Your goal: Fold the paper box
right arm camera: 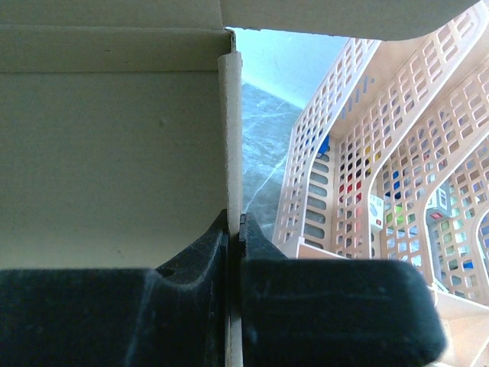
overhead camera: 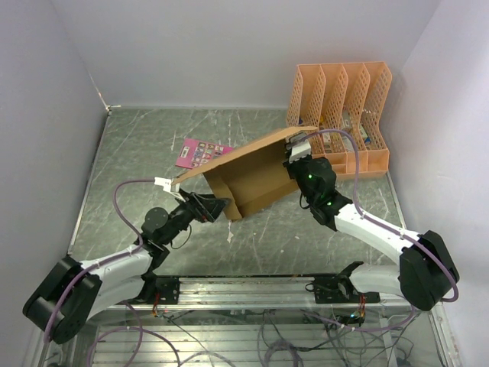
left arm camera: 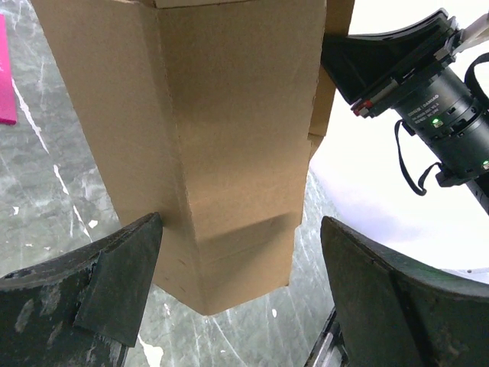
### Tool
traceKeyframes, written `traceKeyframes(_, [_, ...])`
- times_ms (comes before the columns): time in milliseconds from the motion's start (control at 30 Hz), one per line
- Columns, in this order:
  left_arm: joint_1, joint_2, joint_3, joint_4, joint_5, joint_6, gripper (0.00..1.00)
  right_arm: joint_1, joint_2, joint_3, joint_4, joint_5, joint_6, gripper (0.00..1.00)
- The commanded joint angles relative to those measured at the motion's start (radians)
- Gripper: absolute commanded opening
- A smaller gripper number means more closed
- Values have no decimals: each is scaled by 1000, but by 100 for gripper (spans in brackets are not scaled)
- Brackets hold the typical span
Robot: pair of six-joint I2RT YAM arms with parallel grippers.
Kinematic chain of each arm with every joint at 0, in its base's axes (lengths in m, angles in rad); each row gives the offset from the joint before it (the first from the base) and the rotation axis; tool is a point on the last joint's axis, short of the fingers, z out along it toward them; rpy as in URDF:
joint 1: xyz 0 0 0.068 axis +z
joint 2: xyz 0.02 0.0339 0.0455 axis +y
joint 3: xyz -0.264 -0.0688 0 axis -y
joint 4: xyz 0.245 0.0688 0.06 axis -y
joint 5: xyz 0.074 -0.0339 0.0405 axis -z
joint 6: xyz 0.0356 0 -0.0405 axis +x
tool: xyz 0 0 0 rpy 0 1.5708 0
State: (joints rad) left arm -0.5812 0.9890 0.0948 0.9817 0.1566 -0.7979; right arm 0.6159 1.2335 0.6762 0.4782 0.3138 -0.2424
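The paper box (overhead camera: 252, 172) is a brown cardboard sheet, partly folded and raised at a tilt over the middle of the table. My right gripper (overhead camera: 299, 157) is shut on its right edge; the right wrist view shows the thin cardboard wall (right arm camera: 231, 138) pinched between both black fingers (right arm camera: 321, 298). My left gripper (overhead camera: 218, 205) stands open at the box's lower left corner. In the left wrist view a folded cardboard corner (left arm camera: 229, 229) hangs between the two wide-apart fingers (left arm camera: 114, 275), close to the left one; contact is unclear.
An orange lattice file organizer (overhead camera: 340, 107) stands at the back right, close behind the right gripper, and fills the right of the right wrist view (right arm camera: 382, 168). A small pink card (overhead camera: 200, 153) lies flat behind the box on the grey marbled table (overhead camera: 137, 153). White walls enclose the table.
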Motion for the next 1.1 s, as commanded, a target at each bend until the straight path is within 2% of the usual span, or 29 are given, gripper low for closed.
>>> traceKeyframes(0, [22,50,-4,128,65,-25,94,6,2,-1,5,-9,14,0])
traceKeyframes(100, [27,105,13,159,77,-29,95,6,2,-3,3,-14,15,0])
traceKeyframes(200, [28,156,62,126,84,-20,100,6,2,-3,2,-20,17,0])
traceKeyframes(300, [30,206,91,118,87,-17,90,5,2,-4,2,-24,17,0])
traceKeyframes(433, [30,259,96,164,78,-26,85,6,6,-5,-2,-28,19,0])
traceKeyframes(533, [29,271,115,116,53,-20,72,7,5,-4,-3,-31,20,0])
traceKeyframes(600, [30,269,135,59,28,-13,68,7,7,-4,-5,-33,22,0])
traceKeyframes(733, [29,236,159,-86,-54,-6,76,7,7,-5,-3,-35,20,0])
traceKeyframes(833, [30,220,161,-120,-75,-4,82,8,9,-4,-5,-39,22,0])
traceKeyframes(1067, [29,226,189,-208,-96,7,82,16,15,-3,-6,-42,23,0])
